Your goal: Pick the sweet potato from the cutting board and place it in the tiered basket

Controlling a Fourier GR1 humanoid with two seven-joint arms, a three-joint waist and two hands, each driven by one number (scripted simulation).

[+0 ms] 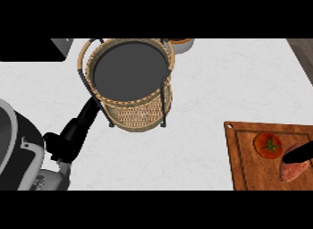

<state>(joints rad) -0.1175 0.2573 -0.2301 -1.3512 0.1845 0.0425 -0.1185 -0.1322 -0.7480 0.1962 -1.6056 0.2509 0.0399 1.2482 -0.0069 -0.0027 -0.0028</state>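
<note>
The sweet potato is seen lying on the wooden cutting board at the right of the desk, just below a tomato and very near to it. The right robot hand is placed over the upper end of the sweet potato, but only a dark part of it is shown at the edge, so it cannot be told whether its fingers are closed or what is held. The left robot hand is seen at the lower left, with fingers that seem relaxed, and nothing is held in it. For this step to be done well, the sweet potato should be taken around its middle, the tomato should not be pushed, and then a clear lift is needed before the tiered basket, well apart on the far side, is approached from above.
</note>
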